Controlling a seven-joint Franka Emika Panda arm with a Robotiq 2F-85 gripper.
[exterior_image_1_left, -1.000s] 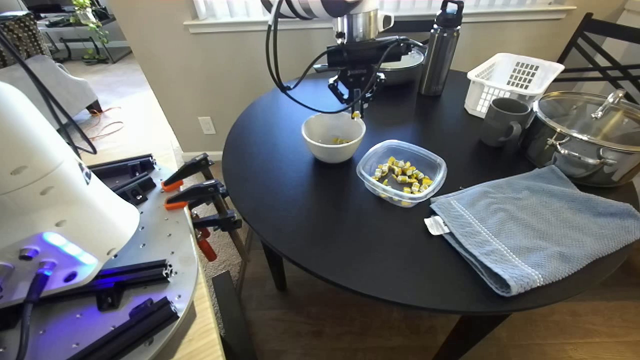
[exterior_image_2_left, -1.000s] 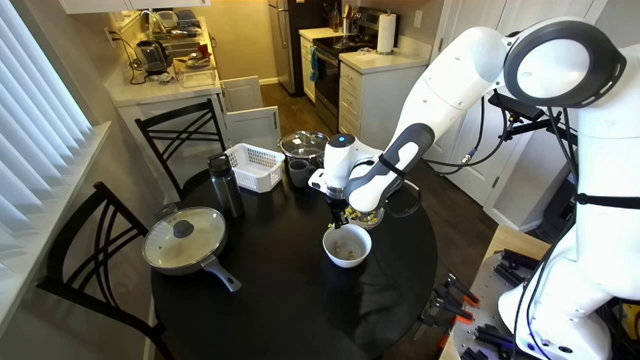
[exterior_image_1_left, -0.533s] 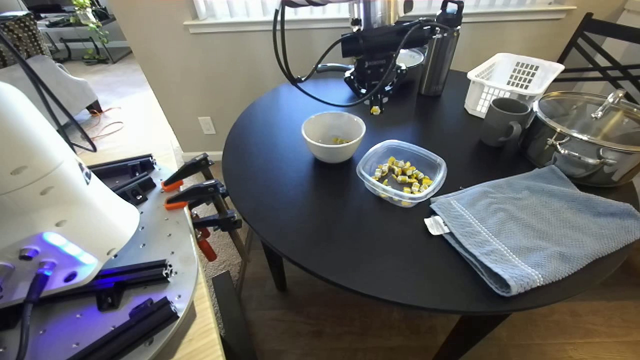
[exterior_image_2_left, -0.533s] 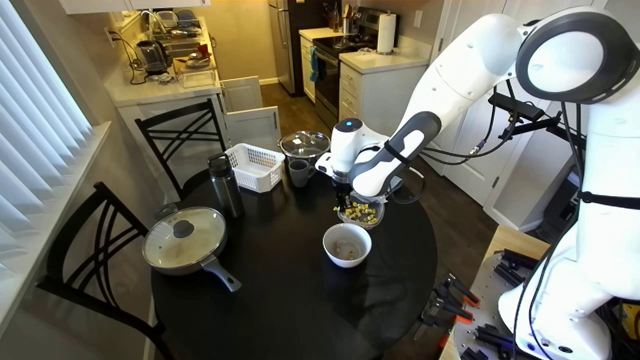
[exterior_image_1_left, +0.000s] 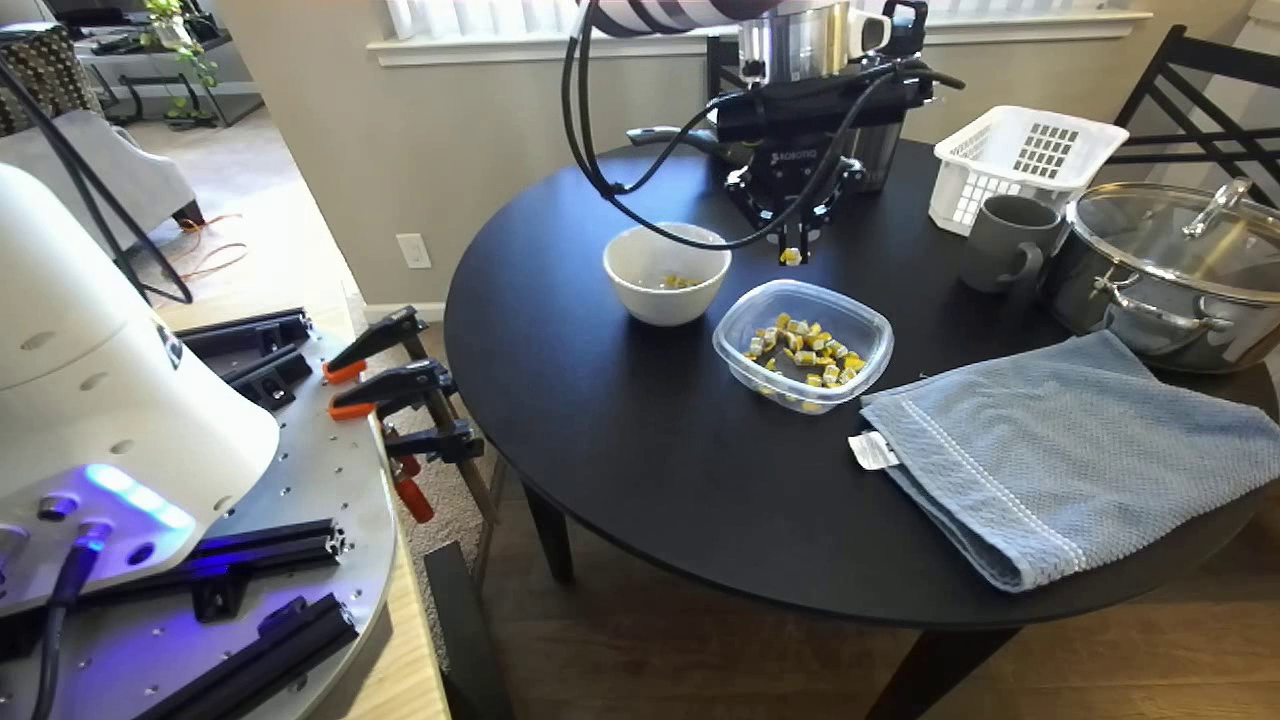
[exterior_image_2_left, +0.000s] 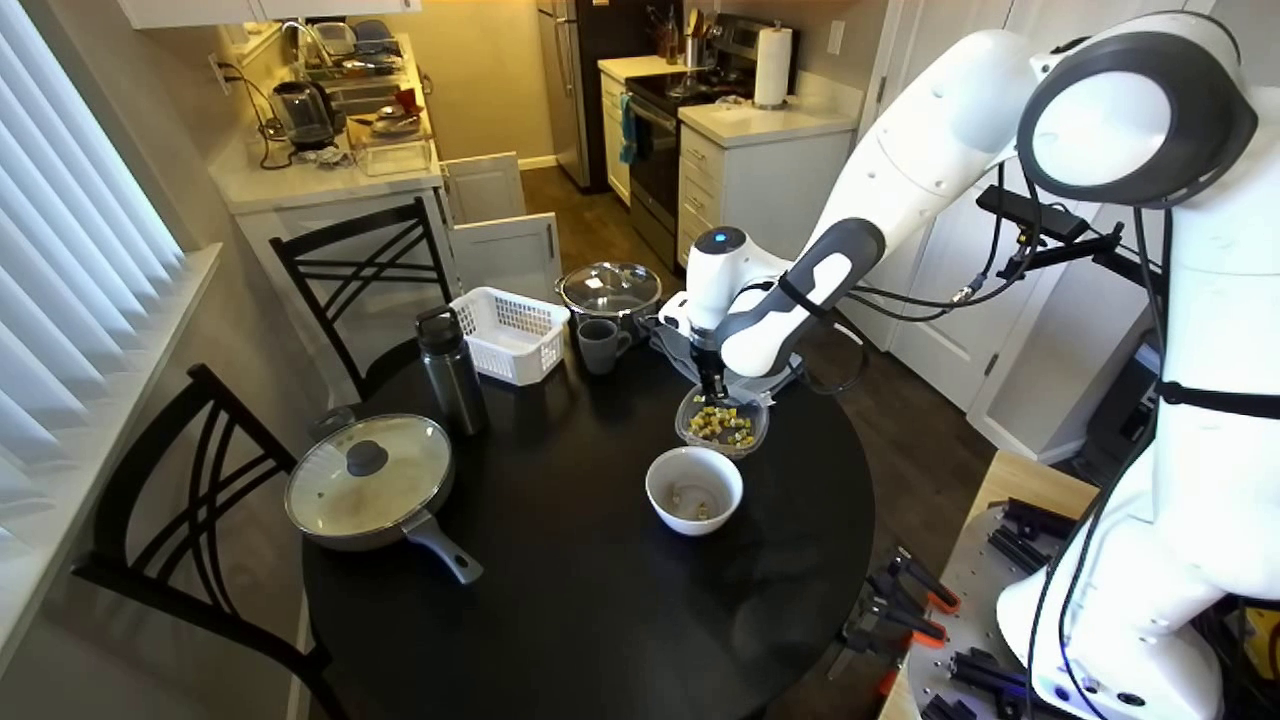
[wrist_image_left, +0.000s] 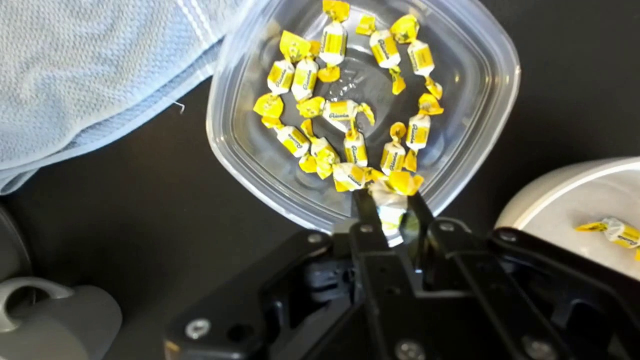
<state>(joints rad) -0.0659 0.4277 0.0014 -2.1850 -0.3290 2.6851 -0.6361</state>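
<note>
My gripper (exterior_image_1_left: 792, 256) is shut on a yellow-and-white wrapped candy (wrist_image_left: 391, 202), with its yellow wrapper end sticking out past the fingertips. It hangs above the table by the near rim of a clear plastic container (wrist_image_left: 219, 125) in the wrist view. The container also shows in both exterior views (exterior_image_1_left: 872, 312) (exterior_image_2_left: 762, 432). Several loose wrapped candies (wrist_image_left: 340, 110) lie inside it, below the fingertips. A white bowl (exterior_image_1_left: 665, 302) stands beside the container and holds a few candies (wrist_image_left: 622, 233). The bowl also shows in an exterior view (exterior_image_2_left: 693, 522).
A blue towel (exterior_image_1_left: 1080, 450) lies beside the container. A grey mug (exterior_image_1_left: 1010, 245), lidded pot (exterior_image_1_left: 1180, 270), white basket (exterior_image_1_left: 1030, 150), steel bottle (exterior_image_2_left: 452, 375) and lidded pan (exterior_image_2_left: 370, 480) stand round the black table (exterior_image_1_left: 620, 430). Black chairs (exterior_image_2_left: 190, 540) stand close to it.
My gripper has moved from beside the white bowl's rim across to the clear container, with the candy held between its fingers throughout. The bowl and container have not moved.
</note>
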